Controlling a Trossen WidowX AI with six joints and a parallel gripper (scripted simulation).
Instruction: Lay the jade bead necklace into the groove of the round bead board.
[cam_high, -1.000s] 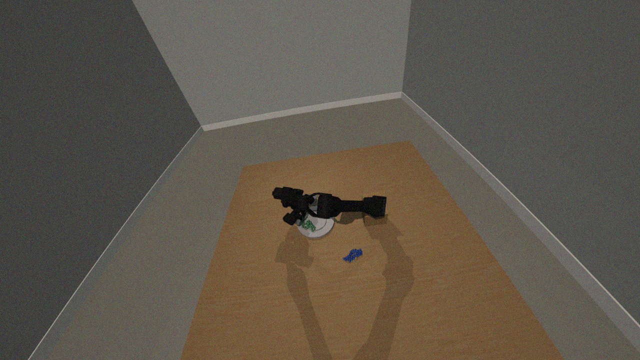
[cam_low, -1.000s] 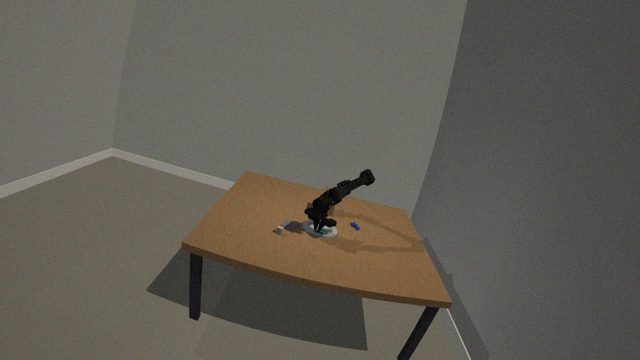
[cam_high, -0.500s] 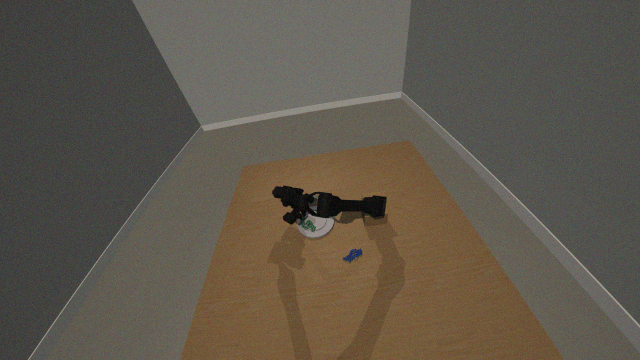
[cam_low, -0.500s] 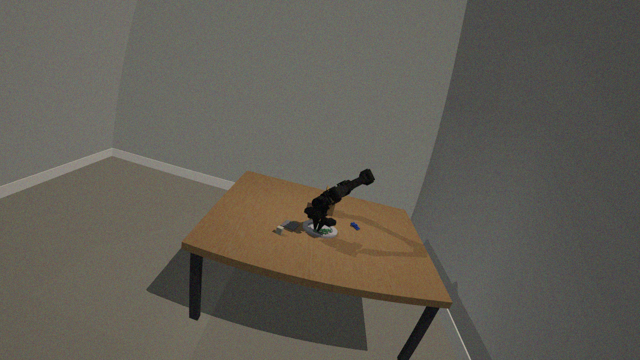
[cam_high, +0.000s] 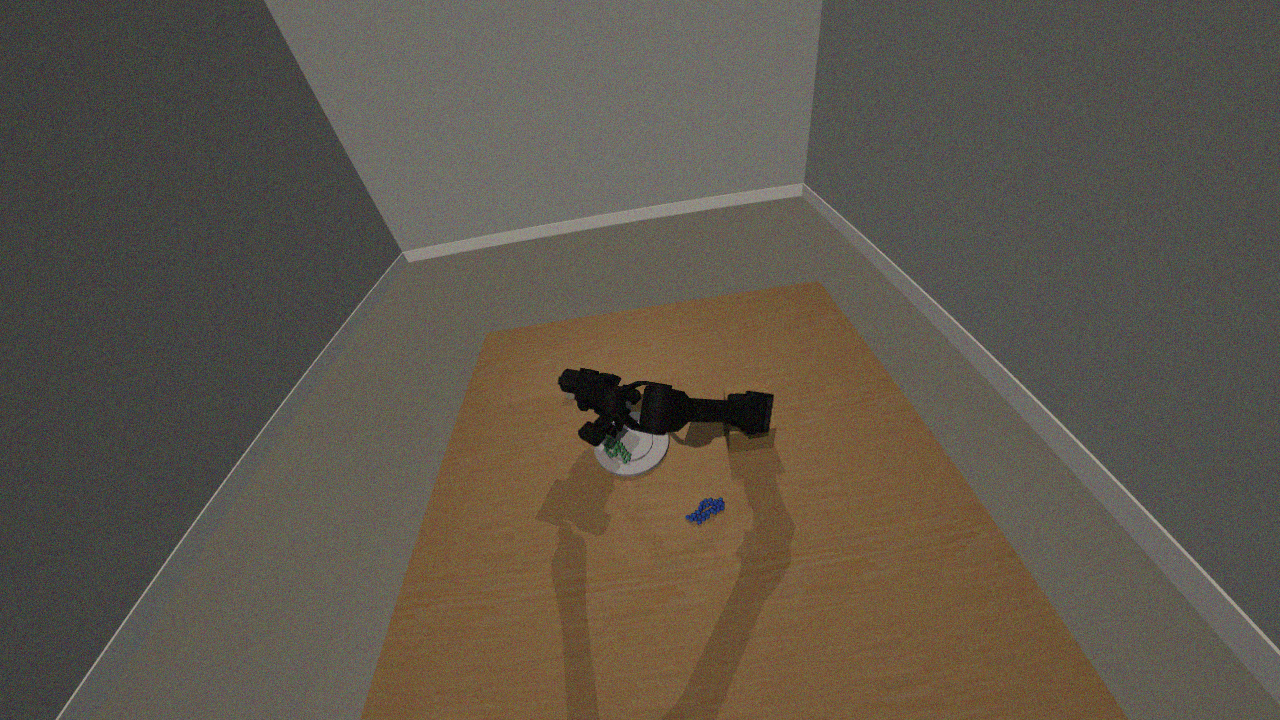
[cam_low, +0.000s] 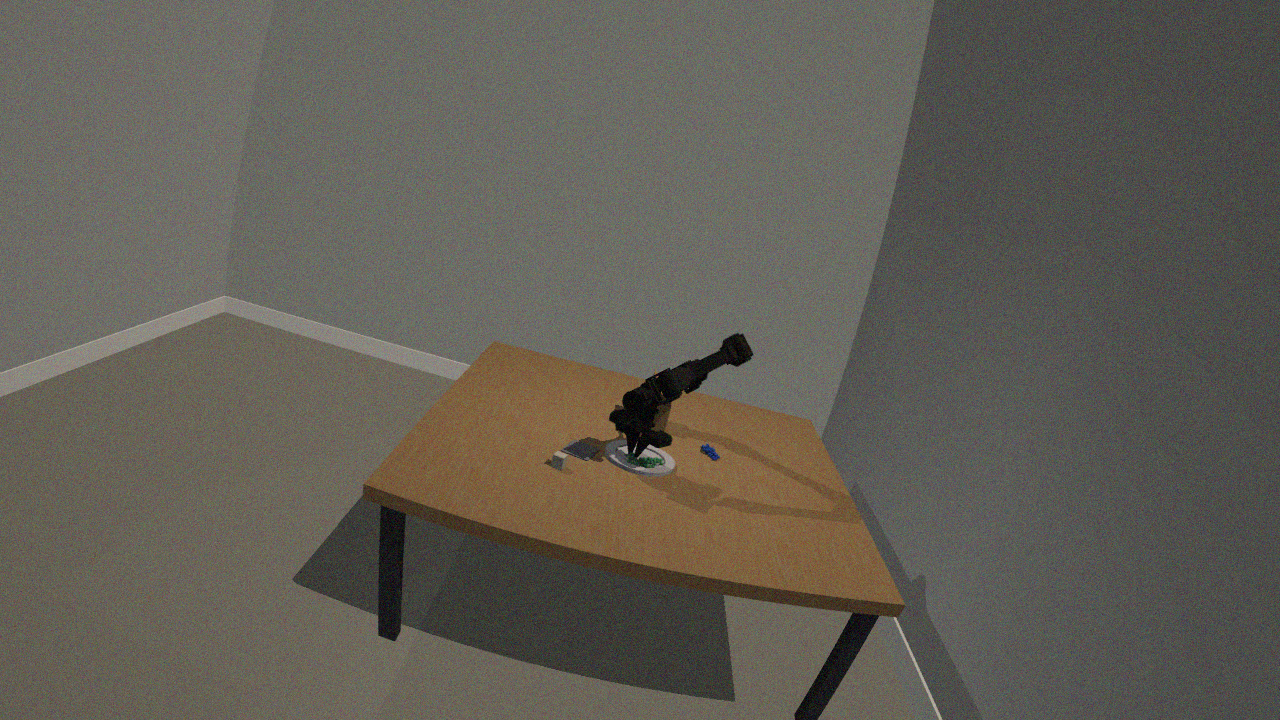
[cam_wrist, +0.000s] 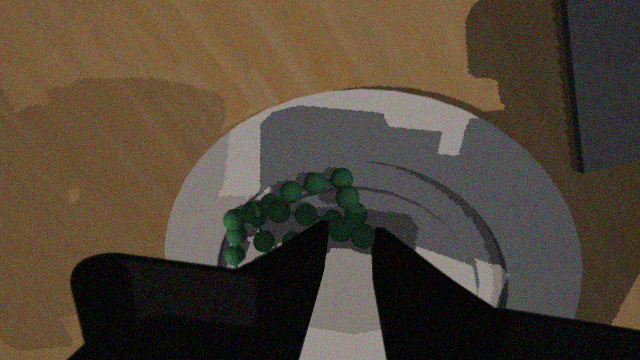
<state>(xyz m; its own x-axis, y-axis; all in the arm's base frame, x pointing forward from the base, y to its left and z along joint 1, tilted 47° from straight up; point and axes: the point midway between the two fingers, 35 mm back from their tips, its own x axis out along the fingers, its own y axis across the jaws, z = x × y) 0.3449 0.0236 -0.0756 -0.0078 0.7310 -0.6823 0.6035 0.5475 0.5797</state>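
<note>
The jade bead necklace (cam_high: 617, 449) (cam_low: 651, 462) (cam_wrist: 315, 183) is a bunched string of green beads on one side of the round bead board (cam_high: 647, 456) (cam_low: 617, 452) (cam_wrist: 542, 210). In the wrist view some beads lie over the left part of the ring groove and others inside it; the right part of the groove shows no beads. My gripper (cam_high: 610, 439) (cam_low: 632, 455) (cam_wrist: 350, 234) is shut on part of the necklace, low over the board, with beads at its fingertips. The left finger hides some of the beads in the wrist view.
A blue bead necklace (cam_high: 705, 511) (cam_low: 709, 452) lies on the wooden table (cam_high: 492, 626) (cam_low: 501, 483), apart from the board. A dark flat slab (cam_low: 582, 448) (cam_wrist: 607, 85) lies close beside the board. A small pale block (cam_low: 559, 461) stands beyond the slab, away from the board.
</note>
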